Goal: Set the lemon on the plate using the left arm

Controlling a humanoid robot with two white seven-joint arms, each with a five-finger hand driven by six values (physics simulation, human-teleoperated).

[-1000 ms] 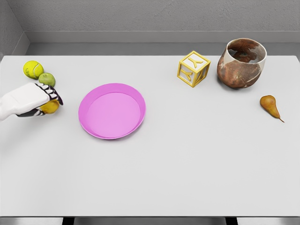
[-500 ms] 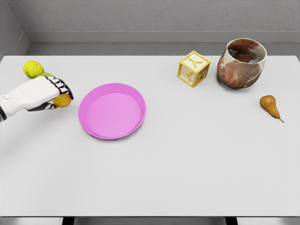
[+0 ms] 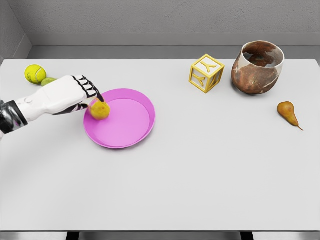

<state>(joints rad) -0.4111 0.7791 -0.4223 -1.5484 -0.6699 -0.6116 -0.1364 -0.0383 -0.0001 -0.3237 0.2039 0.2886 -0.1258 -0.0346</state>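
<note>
Head view shows your left hand (image 3: 75, 95) at the left of the frame with its fingers open just short of the lemon (image 3: 100, 110), which sits just over the left rim of the pink plate (image 3: 131, 131). You've let it go low and inside the rim, likely so it won't roll off onto the counter (image 3: 200, 170). Drawing the hand away looks like your next move.

My left hand (image 3: 70, 96) has a smooth white plastic-looking shell with black joints. The lemon (image 3: 100, 110) looks matt and slightly dimpled; the plate (image 3: 142, 131) smooth, satin pink. The table (image 3: 190, 170) is plain matt white. The bowl (image 3: 257, 67) looks like glossy, mottled brown ceramic.
</note>
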